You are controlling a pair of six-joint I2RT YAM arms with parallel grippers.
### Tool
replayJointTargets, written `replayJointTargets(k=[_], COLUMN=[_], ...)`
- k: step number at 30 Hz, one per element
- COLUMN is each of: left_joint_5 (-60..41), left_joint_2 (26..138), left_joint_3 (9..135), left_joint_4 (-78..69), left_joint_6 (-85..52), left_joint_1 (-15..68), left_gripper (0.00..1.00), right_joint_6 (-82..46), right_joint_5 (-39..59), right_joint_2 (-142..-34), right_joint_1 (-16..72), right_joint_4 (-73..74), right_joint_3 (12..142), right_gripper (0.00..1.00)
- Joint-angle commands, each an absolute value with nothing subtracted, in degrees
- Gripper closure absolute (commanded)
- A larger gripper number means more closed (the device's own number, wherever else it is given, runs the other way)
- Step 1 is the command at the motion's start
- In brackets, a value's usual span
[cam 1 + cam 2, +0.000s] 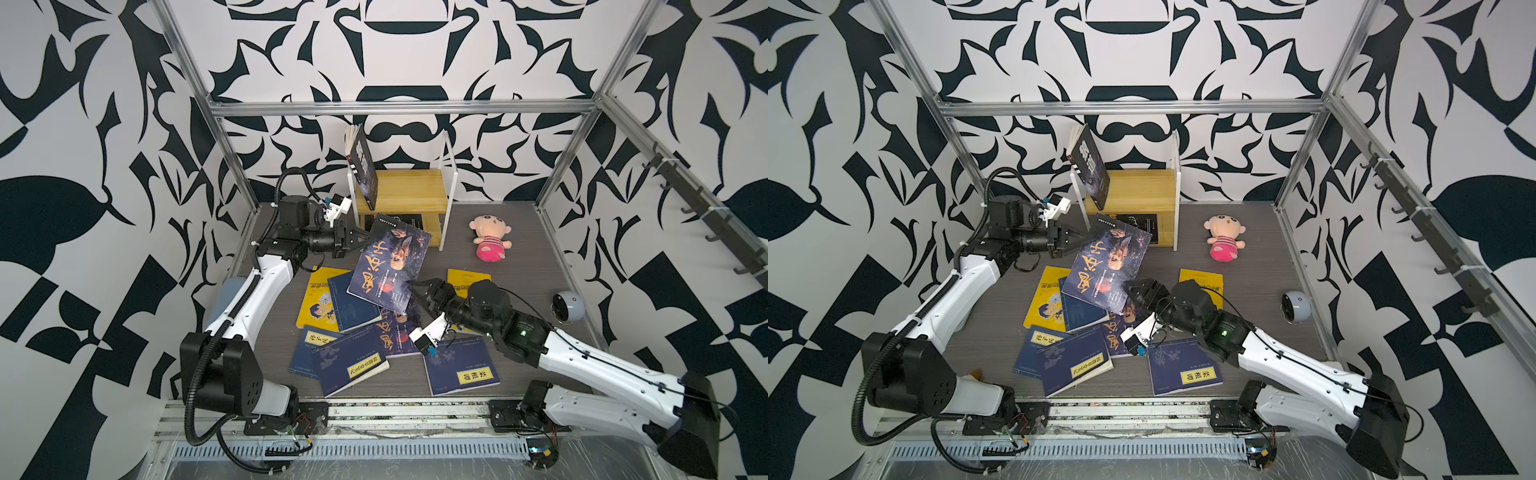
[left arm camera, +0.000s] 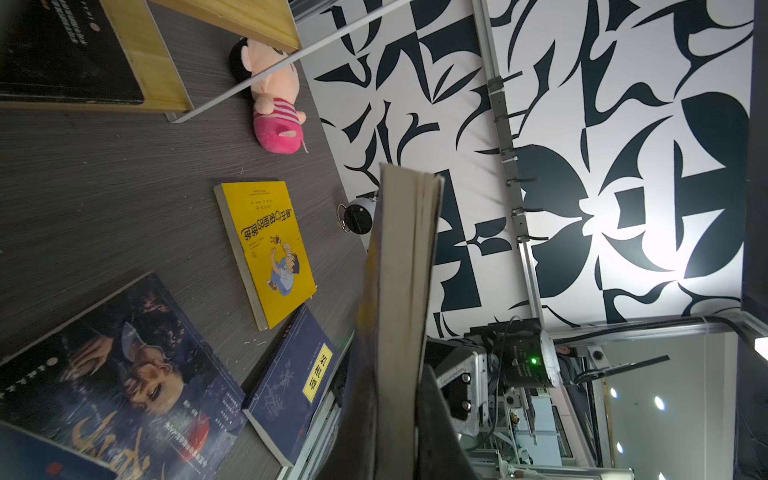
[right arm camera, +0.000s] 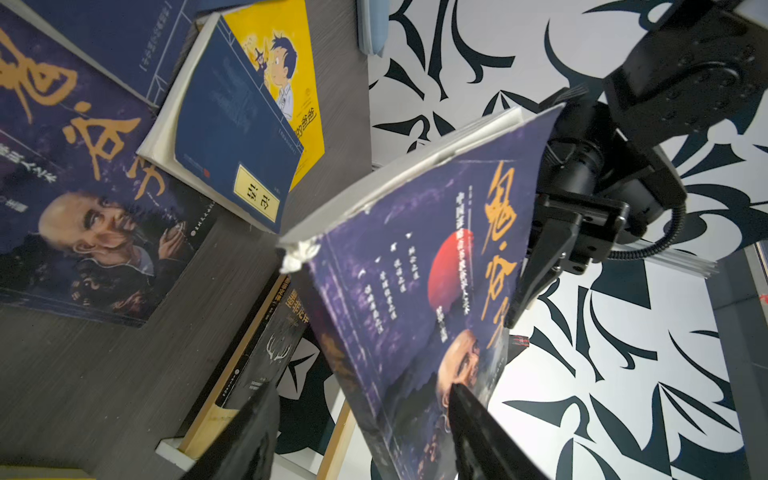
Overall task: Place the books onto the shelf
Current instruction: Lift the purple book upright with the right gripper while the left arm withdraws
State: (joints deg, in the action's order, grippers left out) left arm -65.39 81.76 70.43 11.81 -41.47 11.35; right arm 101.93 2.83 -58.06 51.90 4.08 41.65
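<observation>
Left gripper (image 1: pixel 368 240) of mine is pinched shut on one edge of the dark purple paperback with gold calligraphy (image 1: pixel 388 266). It holds the book tilted, off the grey wood-grain table (image 1: pixel 519 266) and just in front of the small two-tier shelf of yellowish wooden boards in a white metal frame (image 1: pixel 411 189). A one-edge grip lets a floppy cover sag, which I judge is why my right gripper (image 1: pixel 415 289) sits at the opposite lower corner. The right wrist view shows its jaws standing apart with that corner between them, not yet closed on it. Steadied at both ends, the book could be turned upright and fed in beside the black book (image 1: pixel 363 166) that stands leaning at the left end of the top board. Another dark book (image 1: pixel 405 220) lies flat on the lower board. Navy blue paperbacks with yellow labels (image 1: pixel 349 365) and bright yellow ones (image 1: pixel 316 299) lie scattered on the table, so most of the job remains. The pink plush doll (image 1: pixel 490 239) is no part of it.
</observation>
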Motion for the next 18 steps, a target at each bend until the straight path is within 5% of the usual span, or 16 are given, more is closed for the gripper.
replayJointTargets(k=[1, 9, 18], left_joint_5=[-70.07, -70.93, -69.44], left_joint_2=[79.28, 79.68, 79.58], left_joint_3=[71.90, 70.85, 69.39], left_joint_4=[11.07, 10.99, 10.72], left_joint_6=[-40.50, -39.64, -38.03], left_joint_1=[11.93, 13.44, 13.85], left_gripper=[1.00, 1.00, 1.00], right_joint_6=[103.84, 104.77, 103.70], right_joint_5=[2.11, 2.55, 2.11], right_joint_2=[-59.00, -61.63, -62.06], right_joint_1=[52.16, 52.12, 52.16], right_joint_4=[7.14, 9.04, 9.93], right_joint_3=[44.72, 46.92, 48.41], right_gripper=[0.34, 0.39, 0.75])
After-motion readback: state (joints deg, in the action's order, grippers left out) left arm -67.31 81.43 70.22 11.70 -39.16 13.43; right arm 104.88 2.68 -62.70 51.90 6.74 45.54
